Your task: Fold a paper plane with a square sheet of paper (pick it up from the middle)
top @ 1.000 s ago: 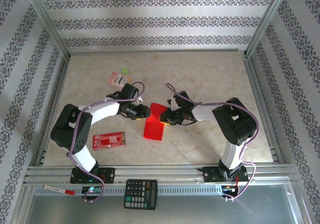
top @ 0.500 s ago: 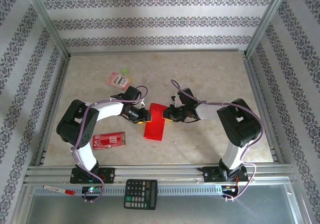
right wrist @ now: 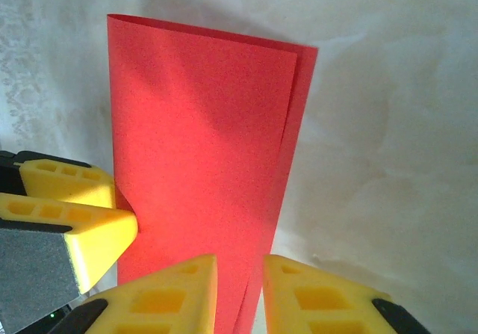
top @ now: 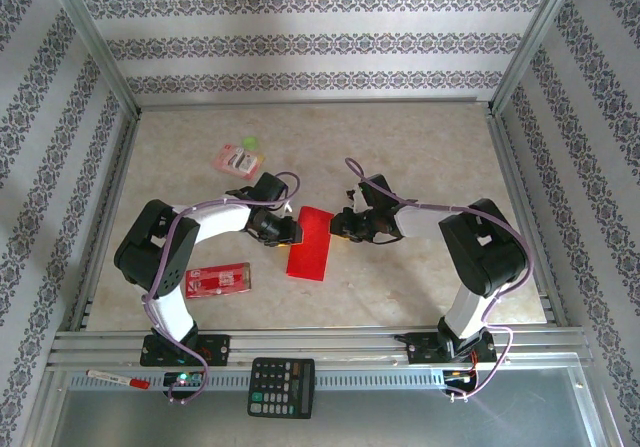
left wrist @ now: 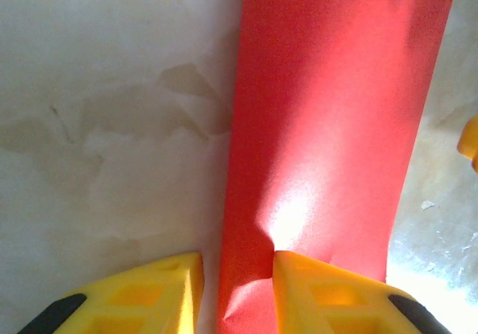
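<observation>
counter (top: 400,147): pale marbled surface inside a metal frame with patterned walls; takes up most of the top view.

left arm (top: 170,257): white and black, reaching toward mid-frame. left fingers (top: 290,230): yellow, drawn narrow and pinched on the left edge of the paper; in the left wrist view the left fingers (left wrist: 328,293) sit at the bottom edge, and the sheet puckers where it passes between them.

right arm (top: 470,247): same make, reaching in from the right. right fingers (top: 338,229): yellow, narrow, parted just above the paper's right edge; in the right wrist view the right fingers (right wrist: 172,293) have the doubled edge between them.

square sheet of paper (top: 310,242): plain red, folded into a long rectangle of two layers, at centre frame between both sets of fingers.

calculator (top: 281,387): black, on the rail at bottom centre.

red packet (top: 218,279): white print, lower left, flat on the counter.

pink packet (top: 238,157): upper left of centre.

pen (top: 118,378): bottom left, on the rail.
</observation>
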